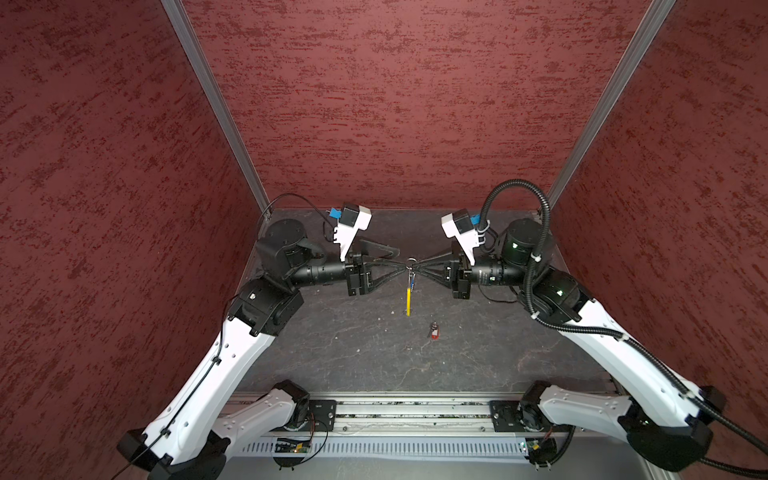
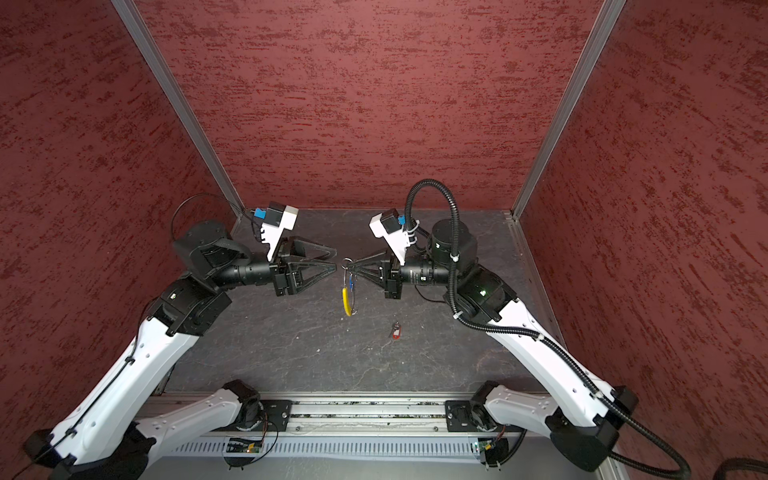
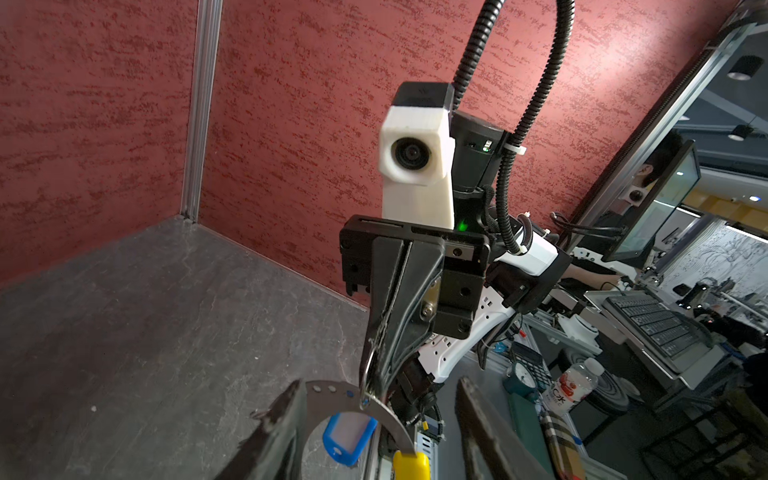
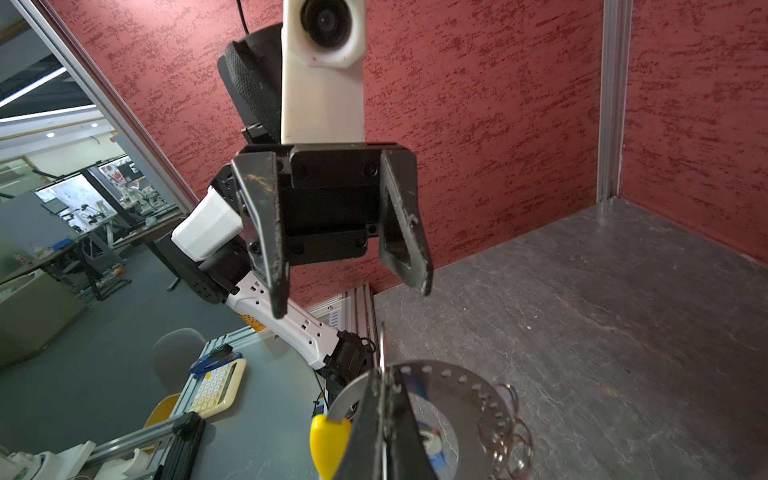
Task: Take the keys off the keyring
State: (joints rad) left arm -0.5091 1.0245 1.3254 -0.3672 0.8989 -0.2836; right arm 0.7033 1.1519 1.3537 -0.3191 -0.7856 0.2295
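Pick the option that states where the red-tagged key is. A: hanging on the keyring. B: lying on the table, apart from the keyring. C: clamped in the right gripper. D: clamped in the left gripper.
B: in both top views the red-tagged key lies on the table, clear of the keyring, which hangs from the shut right gripper.

White arms (image 1: 216, 374) — black joints (image 1: 266, 307), corrugated cable (image 1: 515, 182).

We see a dark, stone-patterned table (image 1: 332, 353) walled by red textured panels (image 1: 395, 104). Beyond the table's edge sit a cream calculator (image 4: 216, 384) and a drink bottle (image 3: 571, 384).
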